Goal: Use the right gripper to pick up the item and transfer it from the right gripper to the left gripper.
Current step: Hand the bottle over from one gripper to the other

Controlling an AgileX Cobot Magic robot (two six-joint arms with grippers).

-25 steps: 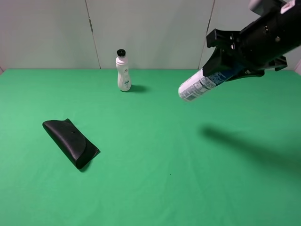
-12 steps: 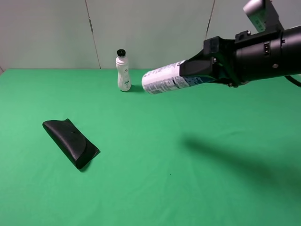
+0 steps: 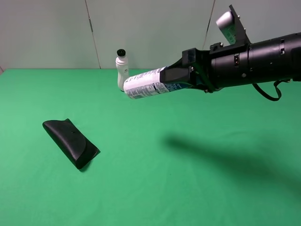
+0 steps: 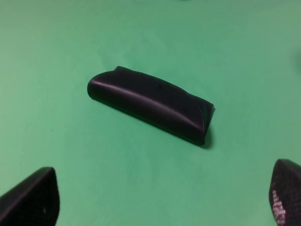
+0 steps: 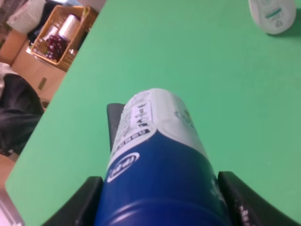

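Left gripper [image 4: 157,200], mine, is spread wide and grasps nothing. Its two black fingertips [image 4: 29,197] sit at the edges of the left wrist view with bare green table [image 4: 235,56] between them. It does not appear in the exterior high view.

Directly ahead of it, the black pouch-like case [image 4: 150,109] lies flat on the table. In the exterior high view this case [image 3: 70,142] is on the left side of the table, well apart from everything else.

Farther back, near the rear edge, a white bottle with a black cap [image 3: 121,63] stands upright.

The can [image 3: 148,84] is off the table, held in the air almost level. Its white labelled base points left and overlaps the lower part of the bottle in this view. Whether they touch I cannot tell.

My right gripper [image 3: 181,74] is clamped on the blue upper body of the can [image 5: 160,155], one finger [image 5: 89,200] on each side. The arm reaches in from the right, with a grey-white box [image 3: 229,24] on top. Its shadow [image 3: 211,153] falls on the table below.
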